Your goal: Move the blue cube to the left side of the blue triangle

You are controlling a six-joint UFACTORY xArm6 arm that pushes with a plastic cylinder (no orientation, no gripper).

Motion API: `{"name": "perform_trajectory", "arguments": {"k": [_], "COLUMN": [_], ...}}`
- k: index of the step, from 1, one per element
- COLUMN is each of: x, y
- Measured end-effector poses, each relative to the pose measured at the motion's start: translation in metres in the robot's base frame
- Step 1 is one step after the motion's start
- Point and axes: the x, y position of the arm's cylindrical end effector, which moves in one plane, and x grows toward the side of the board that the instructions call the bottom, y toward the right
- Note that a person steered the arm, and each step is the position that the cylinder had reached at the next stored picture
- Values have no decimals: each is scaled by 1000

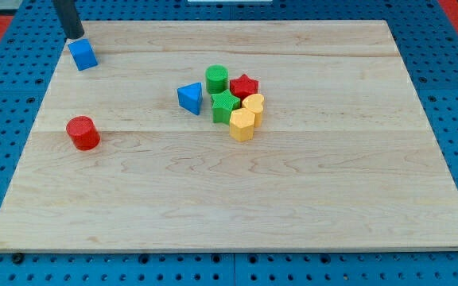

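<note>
The blue cube (83, 54) sits near the top left corner of the wooden board (229, 199). My tip (75, 36) is just above and slightly left of the cube, touching or almost touching its upper edge. The blue triangle (189, 98) lies near the board's middle, well to the right and below the cube. It stands at the left edge of a cluster of blocks.
The cluster right of the triangle holds a green cylinder (217, 79), a red star (244, 86), a green star (224, 106), a yellow heart (253, 105) and a yellow hexagon (242, 125). A red cylinder (82, 133) stands alone at the left.
</note>
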Motion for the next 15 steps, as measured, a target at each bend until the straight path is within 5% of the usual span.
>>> {"name": "perform_trajectory", "arguments": {"k": [3, 9, 12, 15], "x": [77, 119, 184, 155], "y": [15, 131, 119, 121]}}
